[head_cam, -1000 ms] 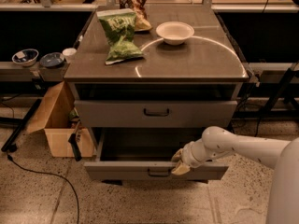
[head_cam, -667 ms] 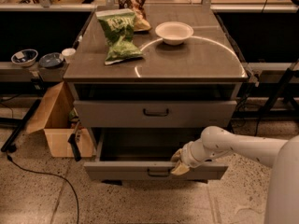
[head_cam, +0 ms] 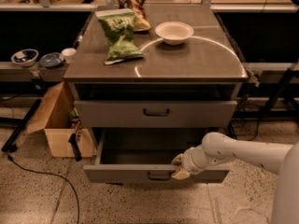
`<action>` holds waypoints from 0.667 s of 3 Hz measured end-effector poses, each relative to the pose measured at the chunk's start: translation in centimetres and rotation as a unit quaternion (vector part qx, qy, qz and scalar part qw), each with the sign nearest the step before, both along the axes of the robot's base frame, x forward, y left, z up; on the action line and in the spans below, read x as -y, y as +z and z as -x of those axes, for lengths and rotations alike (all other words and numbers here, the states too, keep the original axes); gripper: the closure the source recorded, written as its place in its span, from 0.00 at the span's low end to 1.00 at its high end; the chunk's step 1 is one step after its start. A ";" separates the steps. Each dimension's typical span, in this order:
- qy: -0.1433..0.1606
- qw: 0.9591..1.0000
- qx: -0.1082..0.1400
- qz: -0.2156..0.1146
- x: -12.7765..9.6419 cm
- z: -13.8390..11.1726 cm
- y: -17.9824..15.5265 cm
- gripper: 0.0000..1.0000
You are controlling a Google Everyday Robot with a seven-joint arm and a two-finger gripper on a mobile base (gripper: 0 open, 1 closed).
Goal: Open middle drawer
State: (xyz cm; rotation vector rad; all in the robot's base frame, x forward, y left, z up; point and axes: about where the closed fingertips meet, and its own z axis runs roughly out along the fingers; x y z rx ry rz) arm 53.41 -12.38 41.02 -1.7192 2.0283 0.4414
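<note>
The middle drawer (head_cam: pixel 122 174) is seen pulled out beneath the upper drawer (head_cam: pixel 201 114), below the worktop (head_cam: pixel 196 62). Its long axis runs left to right, and its flat front faces the camera. The tool (head_cam: pixel 179 167) is placed at the front's top edge, just right of the handle (head_cam: pixel 159 175). Whether it is clamped cannot be told.

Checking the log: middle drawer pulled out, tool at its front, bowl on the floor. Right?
Not quite. The camera view shows the bowl on the cabinet top, not the floor. The middle drawer is pulled out, tool at its front.
</note>
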 end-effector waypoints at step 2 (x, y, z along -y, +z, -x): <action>-0.014 1.000 -0.011 -0.002 0.0 2.7 -0.2 1.00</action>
